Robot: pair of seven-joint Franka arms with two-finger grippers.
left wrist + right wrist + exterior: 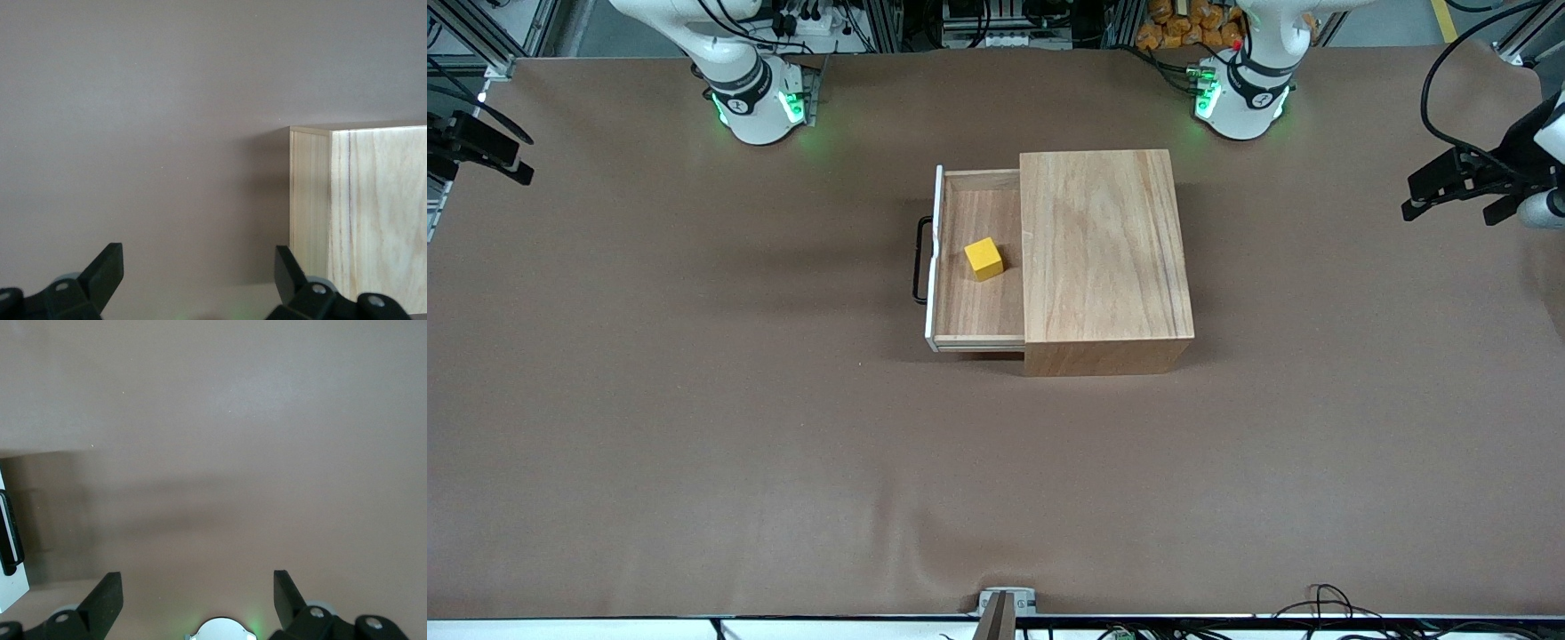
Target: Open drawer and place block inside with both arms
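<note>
The light-wood box (1107, 249) stands mid-table. Its drawer (978, 302) is pulled out toward the right arm's end, with the black handle (919, 260) on the white-edged front panel. The yellow block (983, 259) lies on the drawer floor. My left gripper (1414, 200) is open and empty, up in the air over the left arm's end of the table. Its wrist view shows the fingers spread (199, 267) and a corner of the box (373, 220). My right gripper (520, 160) is open and empty, up over the right arm's end (198, 587). Its wrist view shows the handle (10, 533).
Brown cloth (694, 400) covers the whole table. The right arm's base (756, 98) and the left arm's base (1240, 93), both lit green, stand along the edge farthest from the front camera. Cables (1325, 604) lie at the nearest edge.
</note>
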